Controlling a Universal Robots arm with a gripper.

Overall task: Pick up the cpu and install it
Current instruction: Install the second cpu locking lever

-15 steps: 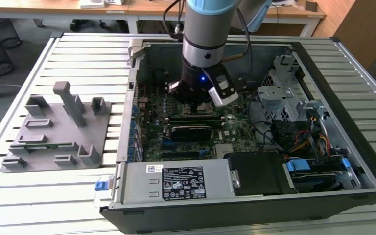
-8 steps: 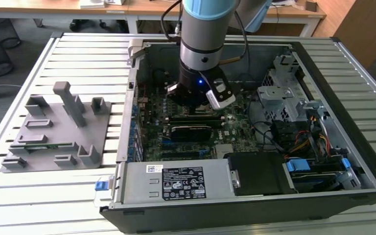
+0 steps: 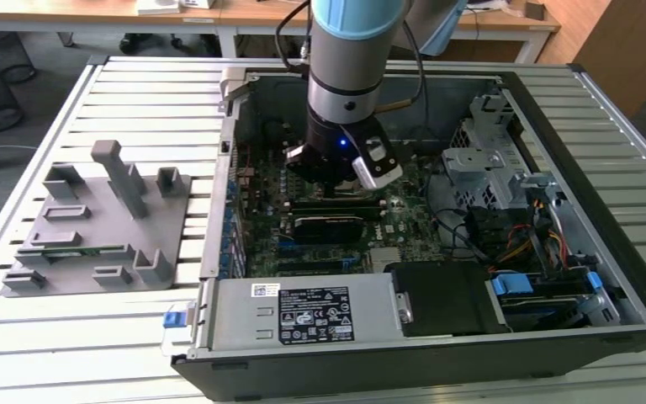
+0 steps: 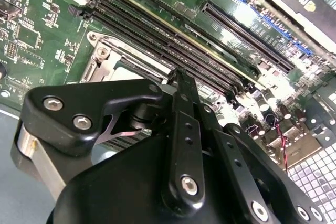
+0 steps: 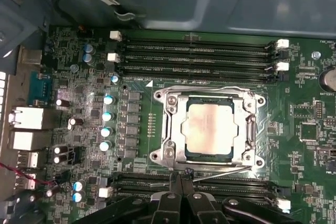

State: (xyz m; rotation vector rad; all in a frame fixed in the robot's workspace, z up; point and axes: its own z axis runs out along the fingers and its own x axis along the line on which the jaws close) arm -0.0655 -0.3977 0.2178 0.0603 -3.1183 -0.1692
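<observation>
The arm is reaching down into the open case (image 3: 548, 278), which is lying on a slatted white table (image 3: 76, 345). The cpu (image 5: 209, 128) is sitting in its socket (image 5: 167, 153) on the motherboard (image 5: 136, 145); the gripper (image 5: 181, 178), fingers pinched together and gripping nothing, is hovering just beside the socket. A grey tray (image 3: 87, 227) is resting beside the case, desks behind.

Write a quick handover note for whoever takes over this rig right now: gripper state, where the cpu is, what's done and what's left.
Gripper: fingers closed together, holding nothing, hovering inside the open computer case just beside the socket.
cpu: lying flat in the motherboard socket, inside its metal frame, silvery top up.
Done: cpu picked and placed in the socket.
Left: whether it is fully seated or latched cannot be told; check that.
Grey fixture tray sits outside the case, on the exterior view's left.
</observation>
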